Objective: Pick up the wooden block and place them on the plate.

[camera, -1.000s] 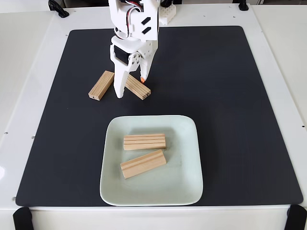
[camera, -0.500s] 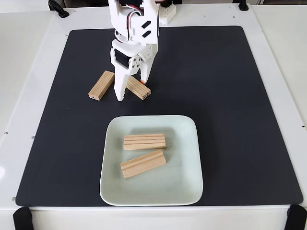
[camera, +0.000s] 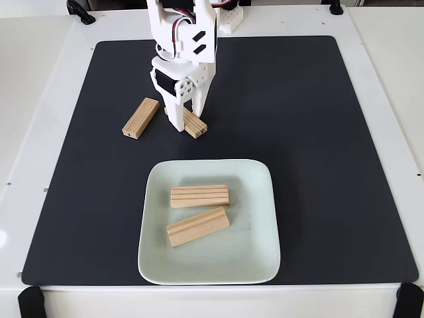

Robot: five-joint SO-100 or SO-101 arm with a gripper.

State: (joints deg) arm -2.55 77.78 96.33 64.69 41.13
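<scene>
Fingers now pinched together on third block [camera: 191, 123], no longer spread wide. Gripper [camera: 187, 122] straddles it crosswise, good for clean lift. Fourth block [camera: 140, 118] waits beside, on mat [camera: 318, 132]. Two blocks already on plate [camera: 255, 255].

Your gripper [camera: 187, 122] closed: its fingers, which a second ago stood spread on either side of the slanted wooden block [camera: 193, 123] just right of the far-left block, drew together until they pinched that block. You also shifted the white finger to the right, and the block's far end slipped behind the fingers.
</scene>
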